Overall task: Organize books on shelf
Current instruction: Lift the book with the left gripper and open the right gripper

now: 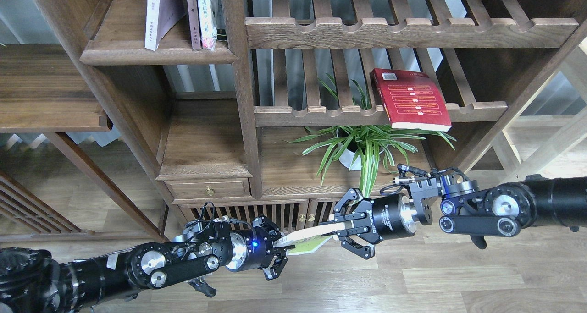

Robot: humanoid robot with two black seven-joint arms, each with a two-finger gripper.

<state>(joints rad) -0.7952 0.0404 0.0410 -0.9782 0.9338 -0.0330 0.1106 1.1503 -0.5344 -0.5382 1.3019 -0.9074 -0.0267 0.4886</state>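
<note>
Held low over the floor between both arms, yellow-green book [308,239] pinched by right gripper [345,232] and seemingly left gripper [278,253]; best released right only once left pinch firm.

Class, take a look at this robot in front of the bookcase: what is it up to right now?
Both arms hold one white book with a yellow-green cover low in front of the cabinet. The right pincer grips one end and the left pincer meets the other, like a handover. A red paperback with yellow bands lies flat on a slatted rack, while a pale lavender-white book stands on the solid dark-brown shelf.
</note>
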